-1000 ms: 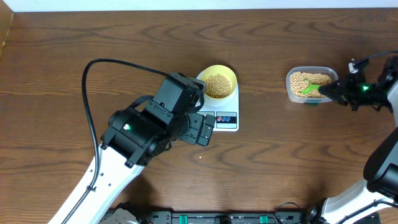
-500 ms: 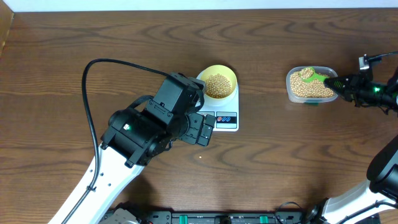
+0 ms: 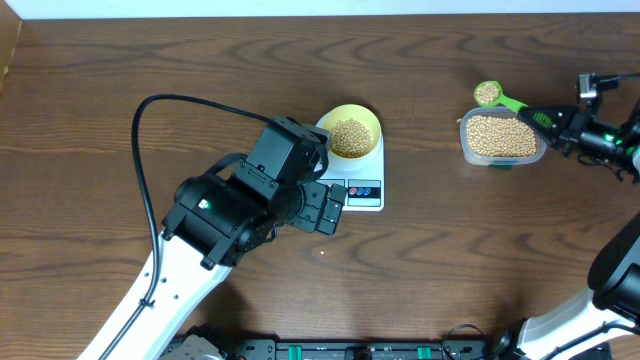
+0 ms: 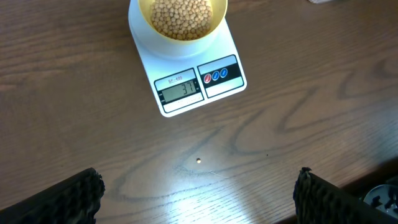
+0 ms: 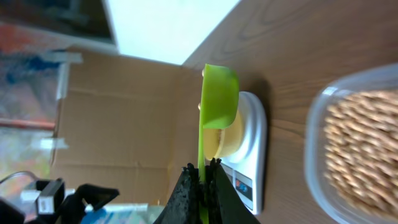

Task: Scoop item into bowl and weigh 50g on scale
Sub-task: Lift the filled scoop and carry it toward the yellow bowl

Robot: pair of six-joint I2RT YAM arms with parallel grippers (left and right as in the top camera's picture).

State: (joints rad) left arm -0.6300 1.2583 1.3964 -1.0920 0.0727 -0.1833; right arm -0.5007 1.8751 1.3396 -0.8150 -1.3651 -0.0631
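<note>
The pale yellow bowl (image 3: 352, 133) holds tan beans (image 4: 181, 15) and stands on the white scale (image 3: 362, 190), whose display (image 4: 180, 91) reads 37. My right gripper (image 3: 548, 120) is shut on the handle of a green scoop (image 3: 490, 95); the scoop is filled with beans and held above the far left edge of the clear tub (image 3: 501, 137) of beans. In the right wrist view the scoop (image 5: 217, 96) shows edge-on between the shut fingers (image 5: 205, 171). My left gripper (image 3: 325, 208) is open and empty, hovering just left of the scale's front.
A single loose bean (image 4: 198, 160) lies on the brown wooden table (image 3: 450, 260) in front of the scale. A black cable (image 3: 150, 130) loops over the left arm. A cardboard box (image 5: 118, 124) shows beyond the table's edge.
My right gripper has lifted the scoop out of the tub's beans, filled, and moved it up and toward the tub's far left edge. The left arm has not moved.
</note>
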